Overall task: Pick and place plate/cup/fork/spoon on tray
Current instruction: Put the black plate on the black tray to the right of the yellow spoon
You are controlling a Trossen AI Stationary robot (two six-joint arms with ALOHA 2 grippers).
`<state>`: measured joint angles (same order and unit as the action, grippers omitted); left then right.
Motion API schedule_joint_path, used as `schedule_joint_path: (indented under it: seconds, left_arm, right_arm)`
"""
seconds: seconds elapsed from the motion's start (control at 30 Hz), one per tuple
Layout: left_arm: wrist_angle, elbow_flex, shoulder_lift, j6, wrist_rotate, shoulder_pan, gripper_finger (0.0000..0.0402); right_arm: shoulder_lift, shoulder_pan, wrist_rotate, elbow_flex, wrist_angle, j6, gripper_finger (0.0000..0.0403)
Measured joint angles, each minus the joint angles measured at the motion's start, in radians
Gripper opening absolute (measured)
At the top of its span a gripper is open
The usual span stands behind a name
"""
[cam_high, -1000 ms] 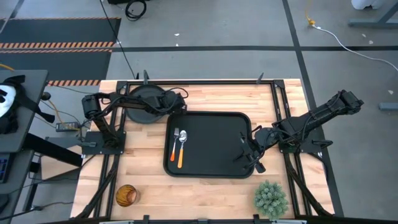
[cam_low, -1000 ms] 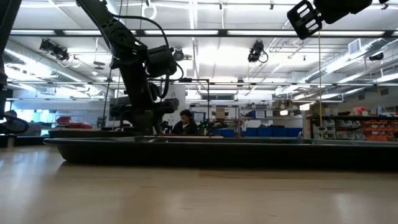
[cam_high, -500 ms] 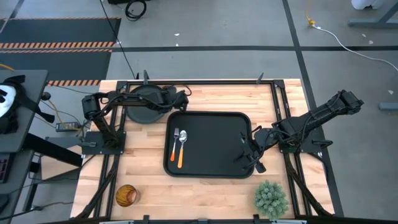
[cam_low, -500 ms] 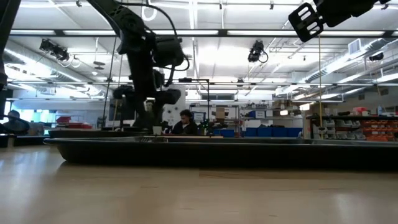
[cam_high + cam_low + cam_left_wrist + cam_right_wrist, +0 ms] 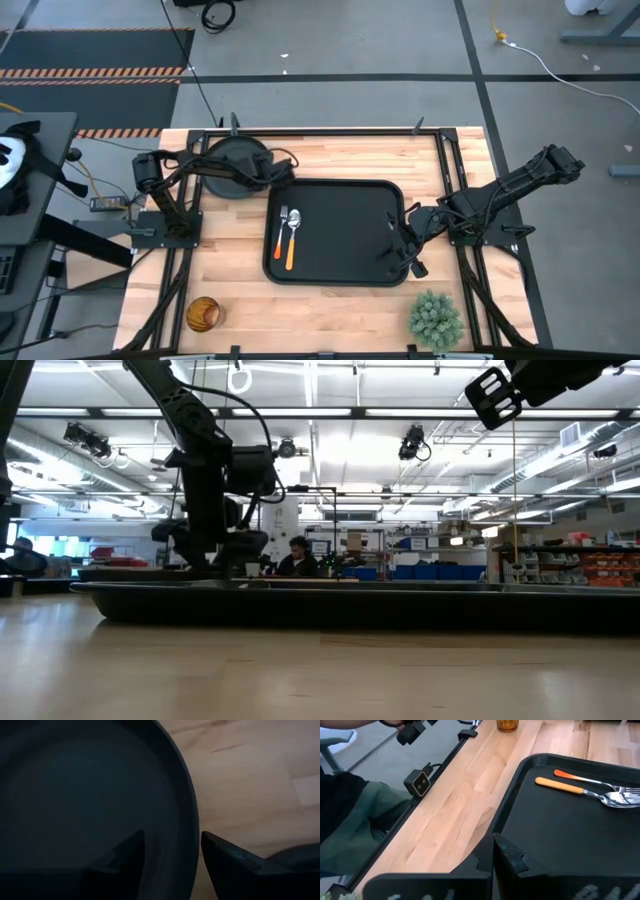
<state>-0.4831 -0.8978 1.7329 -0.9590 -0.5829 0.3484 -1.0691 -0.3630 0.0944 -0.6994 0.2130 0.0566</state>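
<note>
The round black plate [image 5: 232,164] lies flat on the wood at the table's far left. My left gripper [image 5: 277,174] is open at the plate's right rim [image 5: 187,840], one finger over the plate's floor and one outside the rim. The fork [image 5: 283,233] and the spoon [image 5: 292,236] lie side by side on the left part of the black tray [image 5: 345,255]. The amber cup [image 5: 203,314] stands at the near left corner. My right gripper [image 5: 405,256] hangs shut above the tray's near right corner. My left gripper comes slanting down from the table's left with the plate's right rim [image 5: 190,850] between its two fingers. A gap shows between the inner finger [image 5: 127,857] and the rim. Whether the outer finger [image 5: 222,857] touches the rim, I cannot tell. The plate lies flat on the table.
A green spiky plant [image 5: 435,318] stands at the near right corner. Black frame rails [image 5: 455,190] run along the table's edges. Bare wood lies between the cup and the plant and along the far edge right of the plate. A person sits in the room beyond [image 5: 297,556].
My left gripper stayed low at the plate's right rim, now a little farther left and turned slightly. Its fingers kept the same gap. The plate has not moved.
</note>
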Motion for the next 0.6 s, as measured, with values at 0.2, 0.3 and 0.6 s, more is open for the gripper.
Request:
schedule_joint_path:
  seconds: [0.2,0.3,0.6]
  left_arm:
    - [0.000,0.004,0.000,0.000,-0.001,-0.004,0.0166]
    - [0.003,0.004,0.000,-0.004,-0.003,-0.006,0.0126]
    - [-0.001,0.004,0.000,0.000,-0.012,-0.006,0.0011]
  right_arm:
    - [0.000,0.000,0.000,0.000,-0.001,0.000,0.0011]
    - [0.000,0.000,0.000,0.000,-0.001,0.000,0.0011]
    - [0.000,0.000,0.000,0.000,0.000,0.004,0.0011]
